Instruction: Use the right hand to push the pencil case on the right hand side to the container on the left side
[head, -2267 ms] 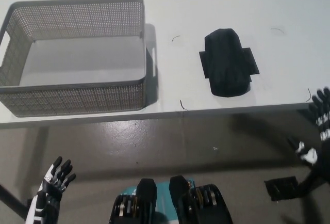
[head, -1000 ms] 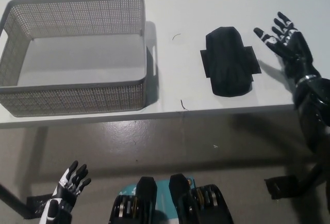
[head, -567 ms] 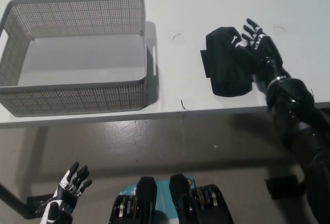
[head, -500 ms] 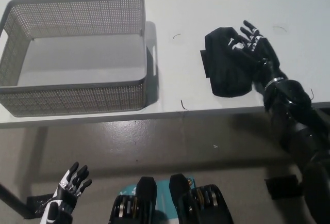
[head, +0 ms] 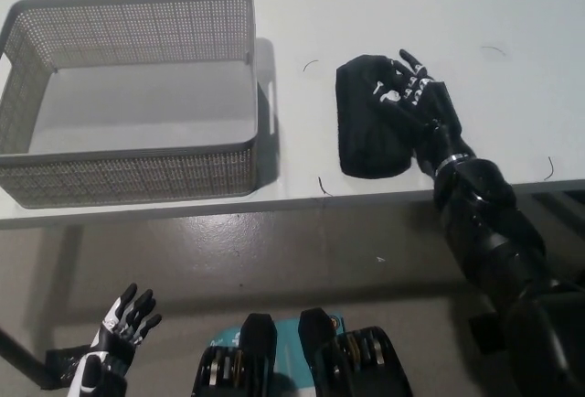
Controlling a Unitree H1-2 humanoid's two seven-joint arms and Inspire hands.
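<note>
Grey floor fills the near ground, below the front edge of a white worktop [head: 302, 13].

Left hand [head: 119, 328]: at 7 o'clock, a little above the worktop's height and off its front edge, resting. Its fingers are spread and hold nothing.

Right hand [head: 411, 95]: the black arm comes in from 5 o'clock and crosses the worktop's front edge. The hand lies flat against the right side and top of the pencil case [head: 366, 123], fingers [head: 402, 63] spread, nothing pinched.

Pencil case: a dark pouch lying flat on the worktop at about 1 o'clock, near the front edge. It stands apart from the container [head: 137, 177], with bare worktop between them.

Container: a grey mesh basket at 10 to 11 o'clock, upright, apparently empty.

Assessment: the push is in hand and unfinished. The next move calls for a steady sweep toward 9 o'clock, contact kept on the case's right flank so it does not pivot or slide off the front edge, until it meets the basket's right wall.
</note>
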